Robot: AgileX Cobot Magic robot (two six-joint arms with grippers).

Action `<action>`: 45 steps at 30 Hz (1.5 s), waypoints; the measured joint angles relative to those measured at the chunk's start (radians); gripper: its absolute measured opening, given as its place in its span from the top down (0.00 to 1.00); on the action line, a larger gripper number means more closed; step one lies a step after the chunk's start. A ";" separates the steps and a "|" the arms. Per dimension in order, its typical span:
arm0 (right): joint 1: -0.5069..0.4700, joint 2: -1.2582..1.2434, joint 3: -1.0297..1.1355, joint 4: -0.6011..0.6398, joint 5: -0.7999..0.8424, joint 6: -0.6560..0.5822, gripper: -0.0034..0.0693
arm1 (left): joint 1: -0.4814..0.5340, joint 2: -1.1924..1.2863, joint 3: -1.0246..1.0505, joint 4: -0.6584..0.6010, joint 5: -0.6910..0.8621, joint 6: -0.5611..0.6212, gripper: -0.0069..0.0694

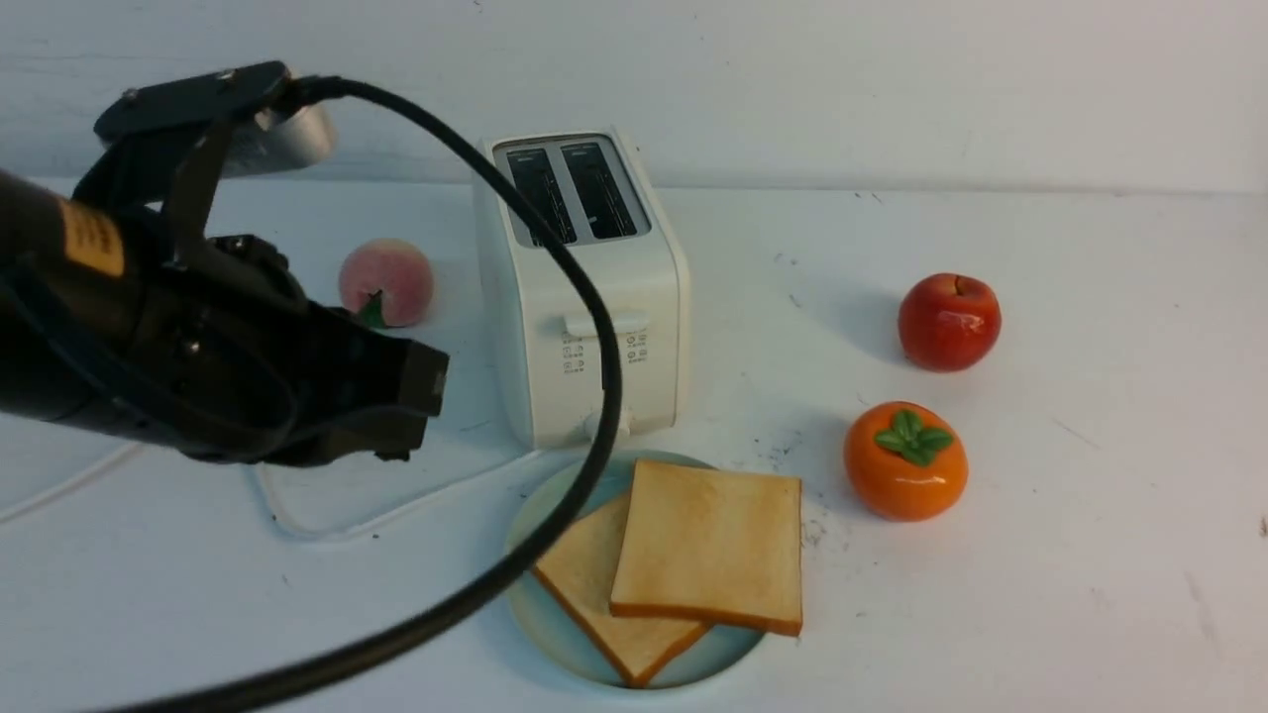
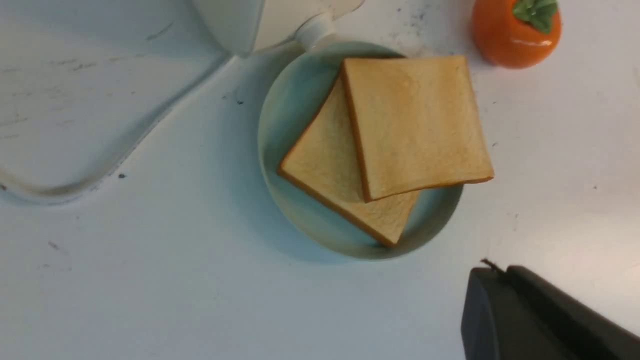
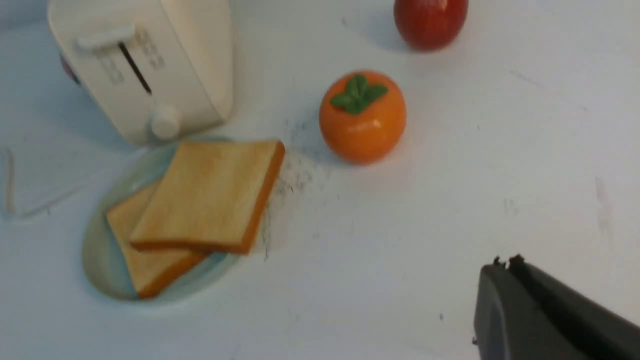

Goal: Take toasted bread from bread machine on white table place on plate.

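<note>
One peach, apple, persimmon around bread machine; cable across plate

Cable crosses bread machine front; toasted bread covers most of plate.

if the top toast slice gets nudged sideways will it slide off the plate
Likely: the top toast slice rests on the lower slice, two corners overhanging the plate rim. It looks stiff, unsupported edges straight, so it would probably tip off whole rather than bend.

Two toast slices overlap on the plate.
</note>
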 joint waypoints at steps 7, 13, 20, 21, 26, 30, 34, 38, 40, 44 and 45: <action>0.000 0.000 0.019 0.047 -0.216 0.000 0.96 | 0.000 -0.031 0.010 -0.026 -0.020 0.023 0.93; 0.000 0.000 0.019 0.049 -0.224 0.000 0.96 | 0.000 -0.031 0.010 -0.028 -0.020 0.023 0.93; 0.000 0.000 0.019 0.049 -0.223 0.000 0.95 | 0.000 -0.031 0.010 -0.028 -0.023 0.023 0.93; 0.000 0.000 0.019 0.049 -0.223 0.000 0.95 | 0.000 -0.030 0.010 -0.028 -0.023 0.023 0.93; 0.000 0.000 0.021 0.049 -0.224 0.000 0.94 | 0.000 -0.009 0.010 -0.030 -0.023 0.023 0.93; 0.000 -0.020 0.067 0.018 -0.223 0.000 0.93 | 0.000 -0.008 0.012 -0.032 -0.023 0.023 0.93; 0.023 -0.102 0.157 -0.122 -0.223 0.000 0.92 | 0.000 -0.008 0.012 -0.032 -0.023 0.023 0.93; 0.038 -0.156 0.241 -0.247 -0.224 0.000 0.92 | 0.000 -0.008 0.014 -0.032 -0.023 0.023 0.93; 0.041 -0.159 0.307 -0.326 -0.208 0.000 0.91 | 0.000 -0.008 0.014 -0.045 -0.009 0.023 0.92; 0.086 -0.159 0.341 -0.371 -0.214 0.000 0.90 | 0.000 -0.008 0.014 -0.062 0.025 0.020 0.92; 0.089 -0.159 0.341 -0.371 -0.214 0.000 0.90 | 0.000 -0.008 0.014 -0.063 0.030 0.018 0.92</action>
